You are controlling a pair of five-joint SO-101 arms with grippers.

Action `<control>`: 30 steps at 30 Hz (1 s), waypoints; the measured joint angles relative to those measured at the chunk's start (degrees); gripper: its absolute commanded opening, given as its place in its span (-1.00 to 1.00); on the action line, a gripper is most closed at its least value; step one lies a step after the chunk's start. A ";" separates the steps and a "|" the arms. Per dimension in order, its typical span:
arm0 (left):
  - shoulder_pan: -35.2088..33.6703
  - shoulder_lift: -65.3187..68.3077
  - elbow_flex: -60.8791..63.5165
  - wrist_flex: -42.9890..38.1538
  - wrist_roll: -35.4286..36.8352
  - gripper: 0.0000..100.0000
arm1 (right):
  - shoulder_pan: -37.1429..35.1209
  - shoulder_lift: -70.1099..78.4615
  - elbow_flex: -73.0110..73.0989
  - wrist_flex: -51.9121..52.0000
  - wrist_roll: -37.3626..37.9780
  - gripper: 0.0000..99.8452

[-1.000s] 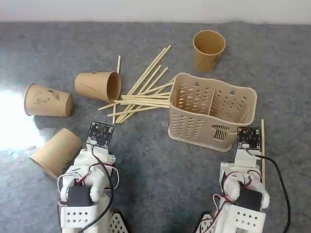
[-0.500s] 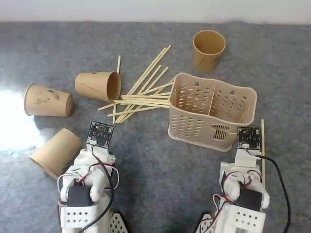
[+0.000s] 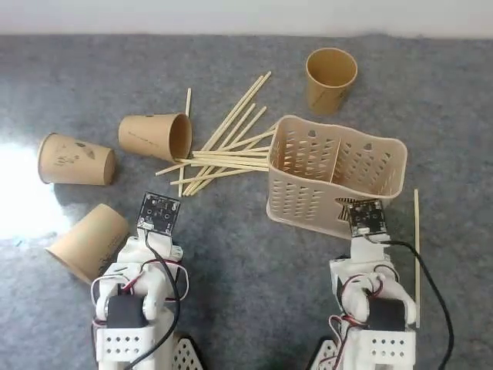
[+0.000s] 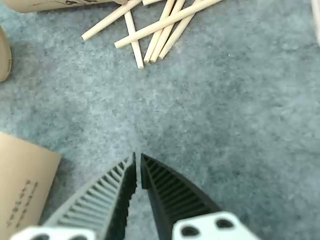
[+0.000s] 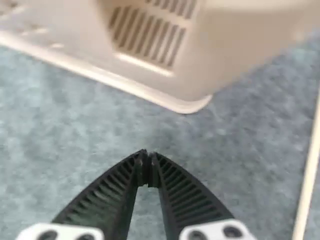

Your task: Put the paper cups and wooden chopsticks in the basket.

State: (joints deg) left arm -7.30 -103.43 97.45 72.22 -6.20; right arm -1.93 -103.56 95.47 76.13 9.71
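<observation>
Right wrist view: right gripper, jaws together and empty, could shove the basket close at its 12 o'clock.

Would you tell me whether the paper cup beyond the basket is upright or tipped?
Upright: the paper cup stands on its base, its open mouth facing up.

i see a beige slotted plastic basket standing upright right of centre, split by a divider into two compartments. one brown paper cup stands upright behind it. three more lie on their sides at the left: the nearest tipped cup, the outer tipped cup, and the inner tipped cup, its mouth just beside a fanned pile of pale wooden chopsticks that reaches the basket's left wall. a single chopstick lies apart on the basket's right.
</observation>
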 measured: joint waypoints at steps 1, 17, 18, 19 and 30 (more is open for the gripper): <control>0.00 0.00 0.00 0.00 0.00 -0.96 | 0.09 0.00 0.00 0.00 0.00 -0.98; 0.00 0.00 0.00 0.00 0.00 -0.96 | -0.35 0.00 0.00 -0.70 0.00 -0.98; 0.00 0.00 0.00 0.00 0.00 -0.96 | -0.35 0.00 0.00 -1.76 0.00 -0.98; 0.00 0.00 0.00 0.00 0.00 -0.96 | 0.09 0.00 0.00 -3.25 0.00 -0.98; 0.00 0.00 0.00 0.00 0.00 -0.96 | 10.81 0.00 0.00 -16.44 24.35 -0.98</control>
State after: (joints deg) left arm -7.30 -103.43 97.45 72.22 -6.20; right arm 8.88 -103.56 95.47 59.69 34.07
